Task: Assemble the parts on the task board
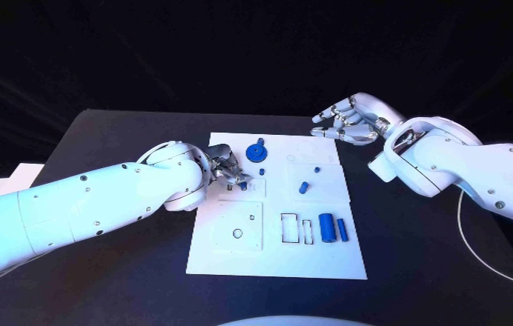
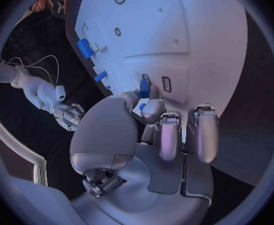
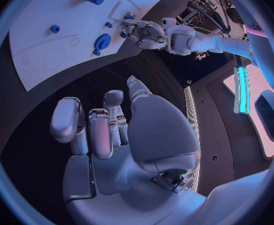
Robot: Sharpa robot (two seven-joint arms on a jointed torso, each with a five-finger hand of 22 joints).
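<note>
A black desk [image 1: 118, 130] carries the white task board [image 1: 280, 255] at its middle, flanked by the robot's two white arms. The left hand [image 1: 227, 167] hovers over the board's left part, near its far end, fingers drawn together and pinching a small blue part [image 2: 144, 90] at the fingertips; the left wrist view shows that piece held over the board beside a small rectangular slot [image 2: 166, 83]. The right hand [image 1: 348, 121] hovers off the board, just past its far right corner, above the dark desk, fingers loosely curled and apart, holding nothing.

On the board, a blue gear-like disc [image 1: 256, 152] sits near the far edge, just beside the left hand. A small blue peg [image 1: 317, 169] and a short blue cylinder [image 1: 304, 187] lie to the right of centre. Nearer the robot, two blue cylinders, one thick [image 1: 327, 227] and one slim [image 1: 342, 229], lie side by side next to a rectangular cut-out [image 1: 290, 227]. A raised square panel [image 1: 239, 225] with a small oval hole occupies the board's near left.
</note>
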